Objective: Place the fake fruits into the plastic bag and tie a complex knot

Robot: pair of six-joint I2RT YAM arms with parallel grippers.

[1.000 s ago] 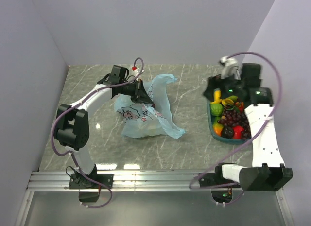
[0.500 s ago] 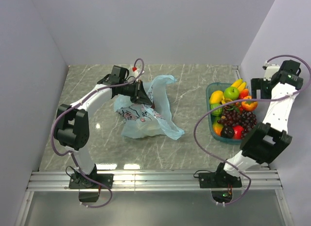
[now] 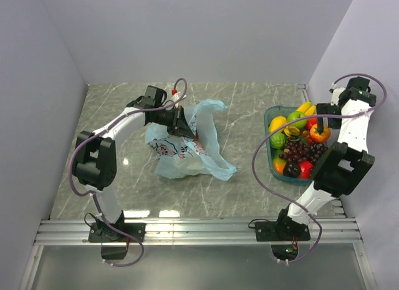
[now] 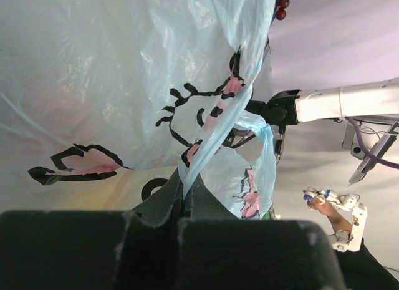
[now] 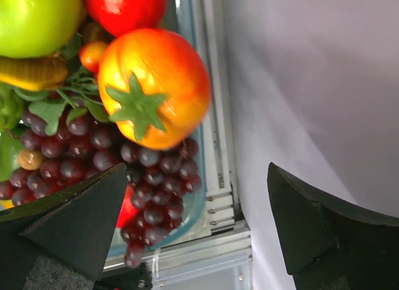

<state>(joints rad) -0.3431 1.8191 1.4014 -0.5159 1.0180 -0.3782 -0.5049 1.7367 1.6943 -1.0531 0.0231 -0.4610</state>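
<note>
Fake fruits (image 3: 298, 146): most pieces we can see sit heaped in the teal tray (image 3: 270, 113) at the right of the marble table (image 3: 243, 178). We see some in the plastic bag (image 3: 187, 154), which lies crumpled at centre-left, well apart from the tray.

Progress, as we judge it: loading begun, knot not tied.

Left gripper (image 4: 185, 199): pinched on a fold of bag film, lifting the bag's edge.

Right gripper (image 5: 196, 178): hovers over the tray's right side, fingers spread wide, nothing between them. An orange-red fruit with a green calyx (image 5: 154, 87) lies just below.

Counts:
- one bag, one tray, two arms
- fruits from above: one grape bunch (image 5: 93, 140), one green apple (image 5: 34, 19), two bananas (image 3: 305, 108)
- roughly thirteen pieces in the tray; the pile overlaps, so the tally is uncertain
</note>
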